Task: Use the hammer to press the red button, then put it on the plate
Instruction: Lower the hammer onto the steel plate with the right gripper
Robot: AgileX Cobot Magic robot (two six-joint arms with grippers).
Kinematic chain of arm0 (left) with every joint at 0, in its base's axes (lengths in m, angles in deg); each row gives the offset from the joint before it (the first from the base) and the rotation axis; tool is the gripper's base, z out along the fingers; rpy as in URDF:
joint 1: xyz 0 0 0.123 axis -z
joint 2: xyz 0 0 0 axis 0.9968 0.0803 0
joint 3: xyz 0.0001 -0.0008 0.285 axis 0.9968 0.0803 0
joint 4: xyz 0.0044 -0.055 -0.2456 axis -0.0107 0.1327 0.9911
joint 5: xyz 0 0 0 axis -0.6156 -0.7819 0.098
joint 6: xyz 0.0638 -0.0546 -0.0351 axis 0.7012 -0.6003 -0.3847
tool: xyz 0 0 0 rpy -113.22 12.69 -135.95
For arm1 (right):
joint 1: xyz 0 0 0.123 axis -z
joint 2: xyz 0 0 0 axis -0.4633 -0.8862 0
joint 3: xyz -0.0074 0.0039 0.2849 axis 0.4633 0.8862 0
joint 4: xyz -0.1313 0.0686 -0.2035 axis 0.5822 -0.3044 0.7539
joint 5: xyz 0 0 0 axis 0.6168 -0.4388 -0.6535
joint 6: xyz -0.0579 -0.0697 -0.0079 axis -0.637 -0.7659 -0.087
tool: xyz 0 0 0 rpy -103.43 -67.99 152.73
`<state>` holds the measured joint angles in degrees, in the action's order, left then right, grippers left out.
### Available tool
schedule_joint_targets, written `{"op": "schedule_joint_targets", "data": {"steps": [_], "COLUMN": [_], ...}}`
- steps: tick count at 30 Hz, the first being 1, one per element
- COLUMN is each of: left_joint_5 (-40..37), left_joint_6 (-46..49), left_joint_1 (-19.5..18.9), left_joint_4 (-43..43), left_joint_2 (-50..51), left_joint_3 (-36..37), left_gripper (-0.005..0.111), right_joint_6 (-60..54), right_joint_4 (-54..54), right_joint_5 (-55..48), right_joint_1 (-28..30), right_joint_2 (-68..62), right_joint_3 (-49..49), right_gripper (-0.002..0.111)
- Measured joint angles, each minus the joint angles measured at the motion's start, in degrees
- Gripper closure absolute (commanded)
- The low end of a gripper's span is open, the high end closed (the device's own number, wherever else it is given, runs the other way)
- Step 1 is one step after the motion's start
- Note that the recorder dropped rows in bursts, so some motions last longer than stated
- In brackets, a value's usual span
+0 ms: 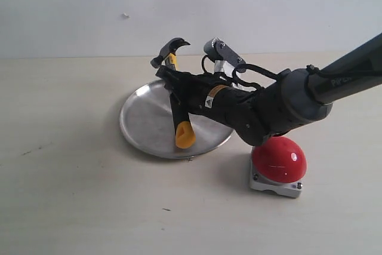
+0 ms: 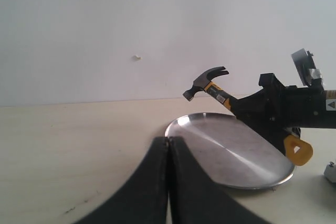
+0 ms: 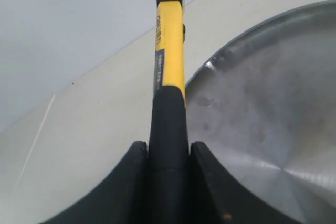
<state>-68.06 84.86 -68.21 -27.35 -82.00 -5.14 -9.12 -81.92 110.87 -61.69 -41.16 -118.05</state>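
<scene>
My right gripper point(image 1: 173, 88) point(image 3: 168, 148) is shut on the black handle of the hammer point(image 1: 172, 58) point(image 3: 169, 66) point(image 2: 206, 80). It holds the hammer tilted over the steel plate point(image 1: 146, 120) point(image 3: 273, 108) point(image 2: 231, 153), dark head up at the far rim, yellow end point(image 1: 184, 137) low over the plate's near part. The red button point(image 1: 279, 158) stands on its grey base to the right of the plate, under the right arm. My left gripper point(image 2: 168, 140) is shut on nothing, high over the table, some way back from the plate; it does not show in the exterior view.
The beige table point(image 1: 71, 195) runs back to a pale wall. The right arm point(image 1: 322, 85) reaches in from the right, above the button.
</scene>
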Motion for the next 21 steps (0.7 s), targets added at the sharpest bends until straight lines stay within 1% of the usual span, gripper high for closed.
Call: {"op": "schedule_joint_targets", "data": {"steps": [10, 21], "left_joint_5": [0.00, 0.00], "left_joint_6": [0.00, 0.00], "left_joint_1": [0.00, 0.00], "left_joint_4": [0.00, 0.00], "left_joint_2": [0.00, 0.00], "left_joint_3": [0.00, 0.00], "left_gripper": [0.107, 0.107], "right_joint_6": [-1.55, -4.54], "right_joint_4": [0.38, -0.95], "right_joint_5": [2.88, 2.03], "right_joint_1": [0.00, 0.00], "right_joint_2": [-4.14, -6.91], "right_joint_3": [-0.73, -4.25], "right_gripper": [0.108, 0.108]}}
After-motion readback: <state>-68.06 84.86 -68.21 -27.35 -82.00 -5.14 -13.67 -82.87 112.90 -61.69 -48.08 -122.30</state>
